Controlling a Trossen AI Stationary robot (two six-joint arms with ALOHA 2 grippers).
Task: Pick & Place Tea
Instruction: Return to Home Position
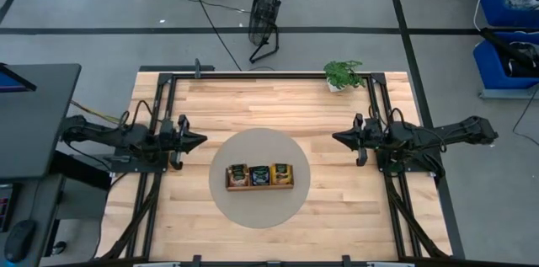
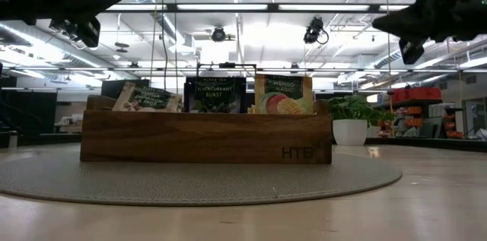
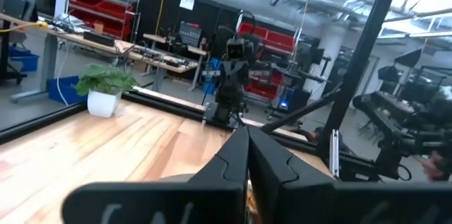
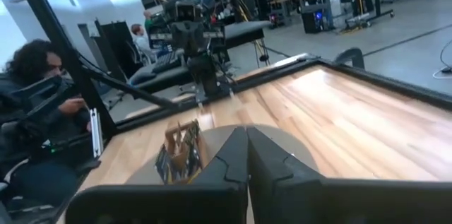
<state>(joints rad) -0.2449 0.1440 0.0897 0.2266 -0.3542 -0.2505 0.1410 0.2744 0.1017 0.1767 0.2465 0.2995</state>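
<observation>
Tea sachets upright in three compartments of wooden tray, on round mat at centre of worktop. Left gripper, right gripper hover either side, well apart from tea. Fingers of both clenched, empty.

Left arm and right arm lie folded and mirrored, with forearms level and wrists straight. The left gripper points inward, its fingers pressed together along one seam and holding nothing. The right gripper faces it from well apart, its fingers likewise closed and empty.
</observation>
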